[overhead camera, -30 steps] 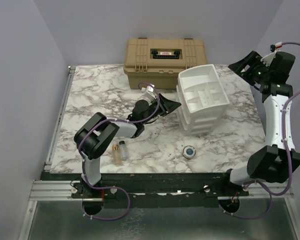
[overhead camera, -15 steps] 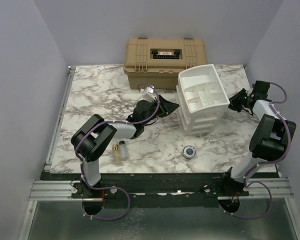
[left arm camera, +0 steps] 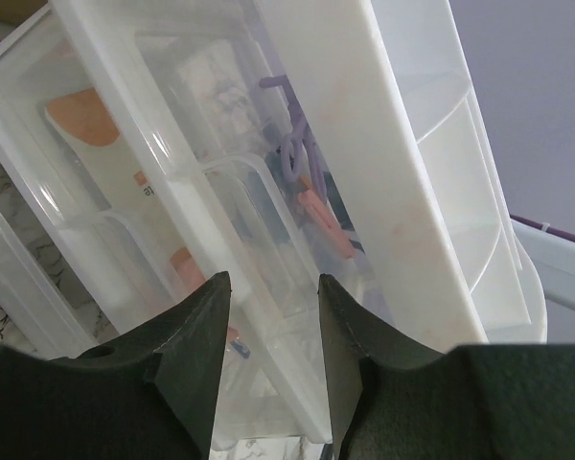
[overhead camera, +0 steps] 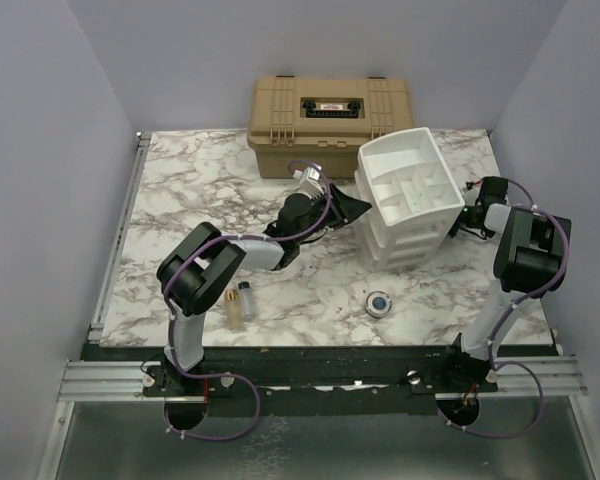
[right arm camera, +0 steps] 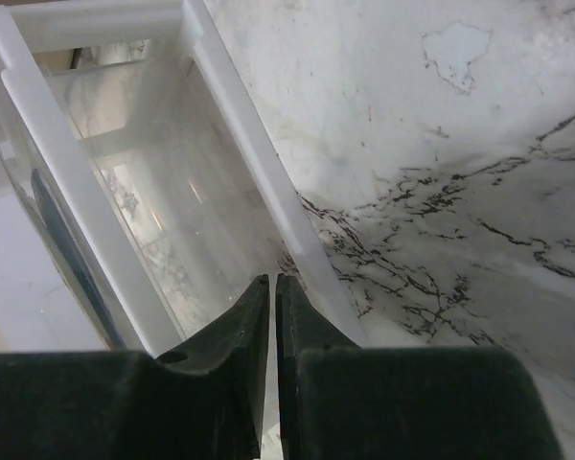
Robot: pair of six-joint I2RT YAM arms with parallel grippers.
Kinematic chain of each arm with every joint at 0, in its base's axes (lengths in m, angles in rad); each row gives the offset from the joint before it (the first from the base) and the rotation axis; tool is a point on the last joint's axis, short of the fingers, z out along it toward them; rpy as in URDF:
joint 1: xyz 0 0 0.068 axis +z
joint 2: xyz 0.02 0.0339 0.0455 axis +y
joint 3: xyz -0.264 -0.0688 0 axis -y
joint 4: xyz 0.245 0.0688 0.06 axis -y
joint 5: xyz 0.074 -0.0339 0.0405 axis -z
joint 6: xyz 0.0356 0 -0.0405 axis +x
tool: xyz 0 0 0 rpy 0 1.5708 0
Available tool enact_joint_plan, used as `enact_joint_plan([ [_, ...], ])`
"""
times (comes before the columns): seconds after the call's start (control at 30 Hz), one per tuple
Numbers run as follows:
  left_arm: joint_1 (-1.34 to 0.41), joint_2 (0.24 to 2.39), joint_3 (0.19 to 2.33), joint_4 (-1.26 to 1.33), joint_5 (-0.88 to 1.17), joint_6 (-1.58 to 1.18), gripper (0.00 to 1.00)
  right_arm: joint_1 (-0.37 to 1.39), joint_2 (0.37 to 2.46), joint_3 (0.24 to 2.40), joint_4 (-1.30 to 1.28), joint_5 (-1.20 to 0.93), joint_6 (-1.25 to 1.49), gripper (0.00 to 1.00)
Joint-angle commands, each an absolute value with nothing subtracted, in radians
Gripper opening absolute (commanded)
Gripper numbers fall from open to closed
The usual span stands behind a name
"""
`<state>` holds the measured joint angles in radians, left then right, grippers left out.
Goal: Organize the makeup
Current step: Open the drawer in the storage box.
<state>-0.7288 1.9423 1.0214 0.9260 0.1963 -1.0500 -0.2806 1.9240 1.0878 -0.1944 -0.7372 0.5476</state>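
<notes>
Makeup shows in two places. Straight ahead of the left end effector [left arm camera: 270,287], inside the clear drawers of the white organizer [left arm camera: 364,172], lie a pale pink tube [left arm camera: 134,192] and a purple curler [left arm camera: 292,144]. Nearer the front edge than that end effector, on the bench [overhead camera: 180,190], sit two tiny clear bottles [overhead camera: 240,302] and a small round dark jar [overhead camera: 379,302], well apart. Its fingers are slightly spread with a drawer rim between them; whether they pinch it I cannot tell. The right end effector [right arm camera: 272,283], pressed together, points at the organizer's lower corner, with open marble to its right. Only its wrist view shows a dark flat edge [right arm camera: 62,240] inside a drawer.
</notes>
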Motion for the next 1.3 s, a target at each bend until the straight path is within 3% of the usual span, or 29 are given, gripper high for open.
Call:
enact_joint_plan([
  [0.0, -0.755, 1.963, 1.04, 0.919, 0.24, -1.045, 0.44, -0.249, 1.944, 1.055, -0.14, -0.891, 0.527, 0.15],
  [0.23, -0.755, 1.924, 0.993, 0.896, 0.233, -1.021, 0.44, -0.252, 1.871, 1.047, -0.189, -0.704, 0.514, 0.21],
  [0.57, -0.74, 1.733, 0.945, 0.599, 0.084, -0.81, 0.61, -0.266, 1.785, 1.122, -0.287, -0.56, 0.486, 0.34],
  [0.7, -0.742, 1.782, 1.029, 0.443, 0.047, -0.767, 0.61, -0.268, 1.708, 1.106, -0.263, -0.513, 0.502, 0.43],
  [0.8, -0.748, 1.838, 1.073, 0.382, 0.019, -0.776, 0.62, -0.267, 1.646, 1.137, -0.299, -0.436, 0.497, 0.56],
  [0.93, -0.757, 1.892, 1.113, 0.348, -0.014, -0.787, 0.66, -0.273, 1.567, 1.199, -0.374, -0.303, 0.481, 0.61],
  [1.2, -0.772, 1.971, 1.187, 0.261, -0.078, -0.789, 0.66, -0.287, 1.48, 1.321, -0.464, -0.398, 0.455, 0.64],
  [1.27, -0.775, 1.983, 1.204, 0.237, -0.087, -0.779, 0.66, -0.287, 1.432, 1.33, -0.445, -0.421, 0.454, 0.69],
])
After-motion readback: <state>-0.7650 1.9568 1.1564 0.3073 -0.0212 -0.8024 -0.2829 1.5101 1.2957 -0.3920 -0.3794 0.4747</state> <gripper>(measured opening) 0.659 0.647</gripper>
